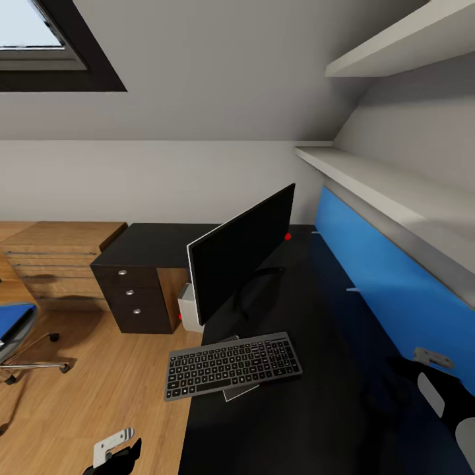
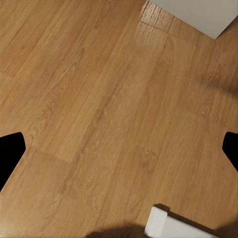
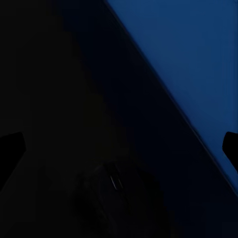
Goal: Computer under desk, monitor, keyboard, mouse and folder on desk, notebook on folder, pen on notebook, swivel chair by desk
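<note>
The black monitor (image 1: 241, 254) stands on the glossy black desk (image 1: 297, 422). In front of it lies the keyboard (image 1: 231, 365), overhanging the desk's left edge, with a thin grey notebook (image 1: 241, 393) peeking out beneath it. The light grey computer (image 1: 187, 307) sits under the desk beside the drawer unit (image 1: 135, 298). At far left is the swivel chair (image 1: 26, 359) with the blue folder (image 1: 13, 321) on its seat. My right gripper (image 1: 402, 386) (image 3: 119, 153) hangs open over the desk, close above the black mouse (image 3: 116, 191). My left gripper (image 1: 117, 456) (image 2: 119, 153) is open over the oak floor.
A blue wall panel (image 1: 389, 284) runs along the desk's right side under two white shelves (image 1: 369, 175). Low oak cabinets (image 1: 59, 257) stand left of the drawer unit. A skylight (image 1: 39, 39) is set in the sloped ceiling. A white foot (image 2: 166, 227) rests on the floor.
</note>
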